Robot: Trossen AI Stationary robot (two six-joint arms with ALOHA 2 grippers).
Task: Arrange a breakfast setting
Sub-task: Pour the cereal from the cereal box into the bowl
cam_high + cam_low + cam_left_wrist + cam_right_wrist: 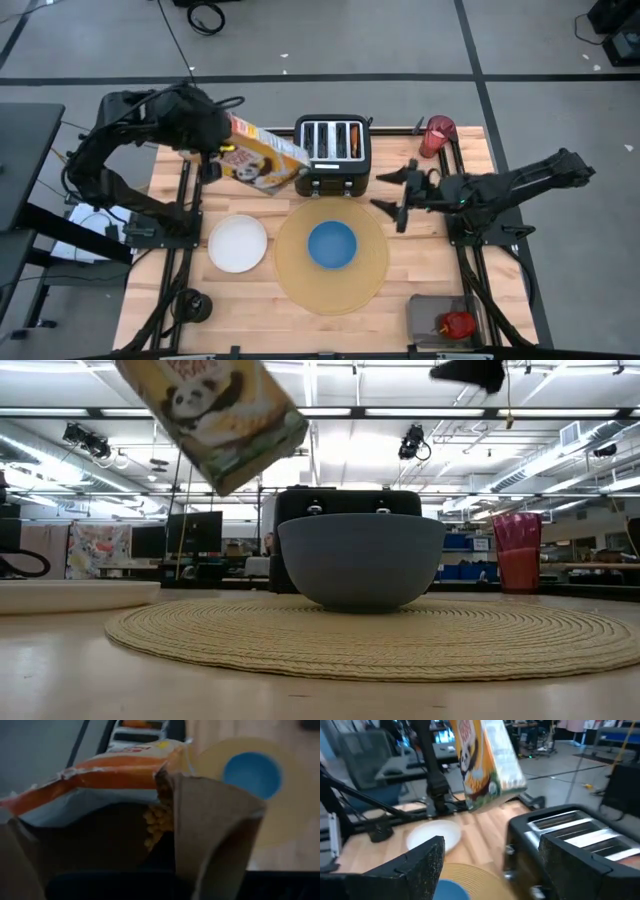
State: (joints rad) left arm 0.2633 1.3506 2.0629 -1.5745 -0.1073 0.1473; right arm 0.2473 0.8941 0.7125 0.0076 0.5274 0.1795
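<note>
Left gripper [212, 150] clamped on cereal box [264, 158], held tilted in the air beside the toaster [332, 153], open top toward the mat [331, 256]. Right gripper [400, 196] empty, jaws wide, hovering right of toaster. Bowl [331, 244] sits on mat centre; plate [237, 243] just left of mat; cup [437, 135] far right corner.

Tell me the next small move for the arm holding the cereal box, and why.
Probably carry the cereal box a little right for the right claw to take, then let go. The left claw holds it tilted above the table beside the toaster, open top showing cereal, short of the bowl on the placemat. The right claw waits open nearby.
</note>
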